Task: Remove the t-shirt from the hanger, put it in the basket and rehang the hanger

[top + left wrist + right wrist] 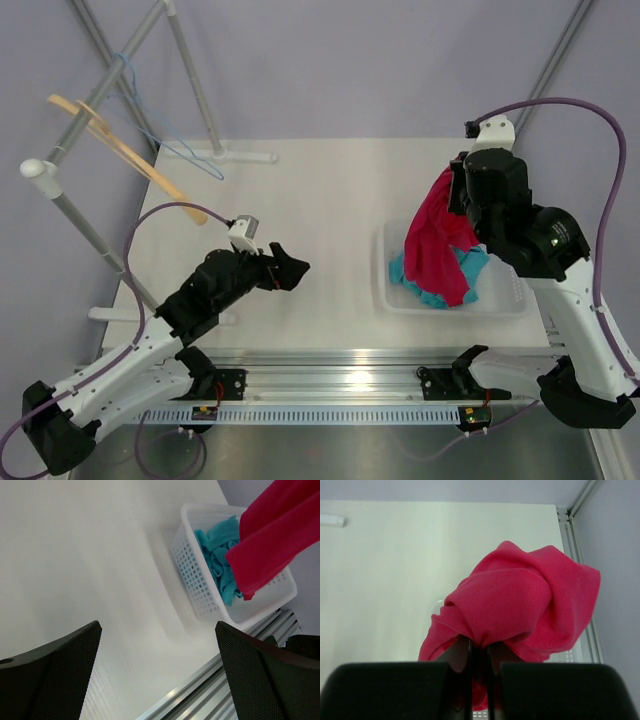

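Right claw (479, 652) is pinched shut on a bunch of the red t-shirt (440, 240), dangling it over the white basket (195, 575) on the right, so I'd guess it's meant to drop in. There's a teal cloth (470, 270) inside. Left claw (293, 268) is wide open, holding nothing. The wooden hanger (120, 145) is far left.

The top external view looks steeply down from high over the near edge of the table (320, 200), taking all of it in, with the basket (460, 306) at right. The left wrist view sits low, left of the basket, facing it. The right wrist view hangs high above the basket, filled by the red t-shirt (520, 600), which all three views share.
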Action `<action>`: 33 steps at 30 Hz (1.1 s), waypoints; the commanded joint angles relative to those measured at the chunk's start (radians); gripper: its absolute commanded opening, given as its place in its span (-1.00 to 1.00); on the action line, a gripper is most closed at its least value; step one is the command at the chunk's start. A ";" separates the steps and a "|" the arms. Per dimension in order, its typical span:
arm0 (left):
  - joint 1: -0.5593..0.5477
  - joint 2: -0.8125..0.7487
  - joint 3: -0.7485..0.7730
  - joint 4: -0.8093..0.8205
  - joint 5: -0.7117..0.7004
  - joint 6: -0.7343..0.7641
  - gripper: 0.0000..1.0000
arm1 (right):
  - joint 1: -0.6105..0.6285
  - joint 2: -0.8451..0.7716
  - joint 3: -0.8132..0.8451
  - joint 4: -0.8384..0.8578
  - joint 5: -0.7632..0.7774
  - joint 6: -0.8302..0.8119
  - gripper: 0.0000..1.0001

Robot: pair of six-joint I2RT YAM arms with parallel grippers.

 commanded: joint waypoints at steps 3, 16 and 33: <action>-0.005 0.045 -0.007 0.142 0.007 -0.028 0.97 | -0.026 -0.114 -0.186 0.198 0.043 0.043 -1.00; -0.008 0.162 -0.062 0.270 0.022 -0.039 0.98 | -0.057 -0.243 -0.828 0.420 0.093 0.484 -1.00; -0.025 0.206 -0.055 0.263 0.009 -0.003 0.97 | -0.368 -0.003 -0.923 0.526 -0.002 0.462 -0.71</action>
